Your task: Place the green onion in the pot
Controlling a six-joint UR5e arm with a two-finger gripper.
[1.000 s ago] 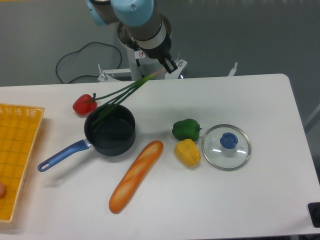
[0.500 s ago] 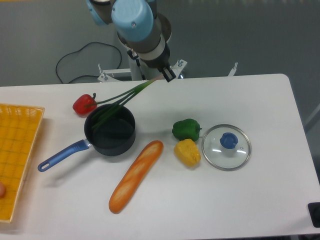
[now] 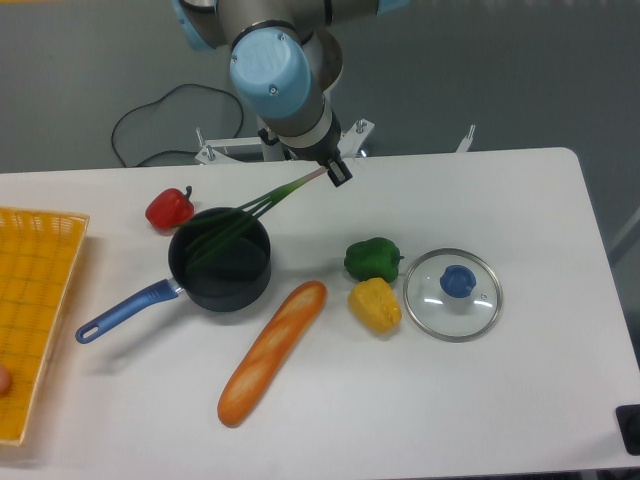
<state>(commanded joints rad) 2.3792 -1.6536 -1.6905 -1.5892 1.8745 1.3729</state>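
The green onion (image 3: 250, 213) hangs slanted, its pale end pinched in my gripper (image 3: 331, 173), which is shut on it. Its green tips reach down over the far rim and into the pot (image 3: 221, 259), a dark saucepan with a blue handle (image 3: 125, 312) pointing to the front left. My gripper hovers up and to the right of the pot, above the table.
A red pepper (image 3: 168, 208) lies just left of the pot. A bread loaf (image 3: 272, 352) lies in front of it. A green pepper (image 3: 372, 259), a yellow pepper (image 3: 375, 305) and a glass lid (image 3: 453, 294) sit to the right. A yellow basket (image 3: 35, 310) occupies the left edge.
My gripper has lowered and shifted slightly forward with the green onion. The stalk tips have swung from near the red pepper to inside the pot.
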